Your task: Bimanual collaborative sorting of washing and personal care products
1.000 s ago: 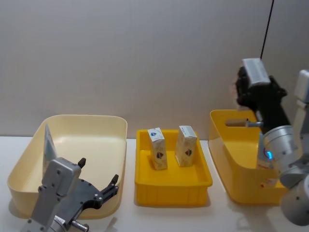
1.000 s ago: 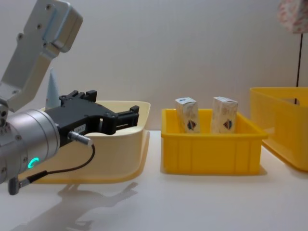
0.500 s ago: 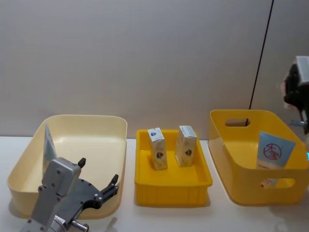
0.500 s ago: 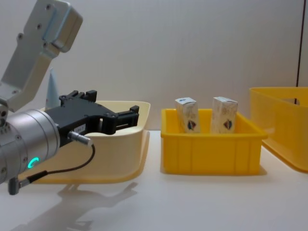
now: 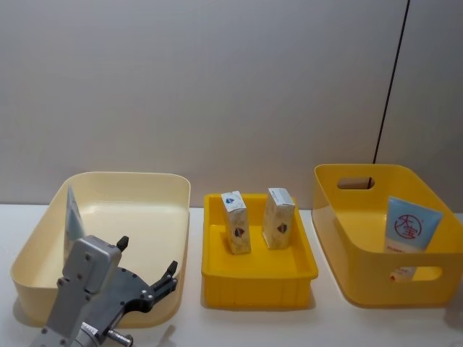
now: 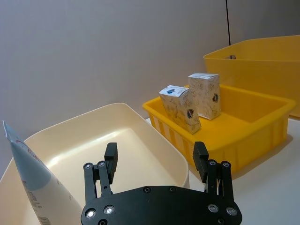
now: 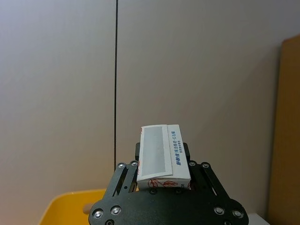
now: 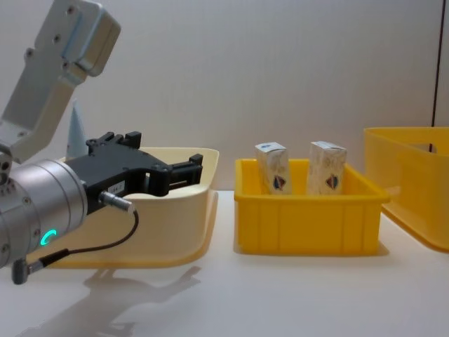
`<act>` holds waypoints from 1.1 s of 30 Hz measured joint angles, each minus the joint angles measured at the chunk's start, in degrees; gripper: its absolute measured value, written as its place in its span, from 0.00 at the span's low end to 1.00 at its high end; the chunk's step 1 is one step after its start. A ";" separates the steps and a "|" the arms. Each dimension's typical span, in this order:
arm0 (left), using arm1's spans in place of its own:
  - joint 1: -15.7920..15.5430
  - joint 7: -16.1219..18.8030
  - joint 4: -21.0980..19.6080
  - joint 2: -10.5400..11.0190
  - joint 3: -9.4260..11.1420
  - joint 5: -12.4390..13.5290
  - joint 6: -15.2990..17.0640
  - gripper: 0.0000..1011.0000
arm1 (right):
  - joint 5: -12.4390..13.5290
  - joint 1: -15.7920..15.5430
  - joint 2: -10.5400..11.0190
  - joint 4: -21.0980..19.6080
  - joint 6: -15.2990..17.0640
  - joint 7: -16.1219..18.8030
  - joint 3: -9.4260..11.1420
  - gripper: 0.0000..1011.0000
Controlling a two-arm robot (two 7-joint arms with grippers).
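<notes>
Sorting looks partly done: beside the small yellow tray (image 5: 258, 276) holding two cartons (image 5: 236, 222), a tube (image 5: 409, 225) leans in the deep yellow bin (image 5: 340, 231), another tube (image 5: 72, 217) in the cream bin (image 5: 155, 189), near the left gripper (image 6: 157, 161) (jaws spread), while the right gripper (image 7: 161, 176) pinches a carton (image 7: 161, 157) awaiting placement.

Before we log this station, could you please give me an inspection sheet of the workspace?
Surface: white table.
Job's things: left tube leaning in cream bin; left carton and right carton upright in yellow tray; right tube in yellow bin.
Clutter: nothing seen.
Grippers: left gripper open, at the cream bin's near edge; right gripper shut on white pack.
Cables: black cable under left gripper; black cord on wall.
Surroundings: grey wall.
</notes>
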 joint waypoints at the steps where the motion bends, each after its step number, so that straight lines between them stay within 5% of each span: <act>1: 0.00 0.00 0.00 0.00 0.00 0.00 0.00 0.99 | -0.13 -0.32 0.14 -0.17 0.76 0.00 0.19 0.40; 20: 0.00 0.00 0.00 0.00 0.00 0.00 0.00 0.99 | -2.10 -0.48 0.20 2.60 9.54 2.09 -1.45 0.40; 33: 0.00 0.00 0.00 0.00 0.00 0.00 0.00 0.99 | -4.15 0.89 -1.44 6.33 11.65 0.30 -2.45 0.43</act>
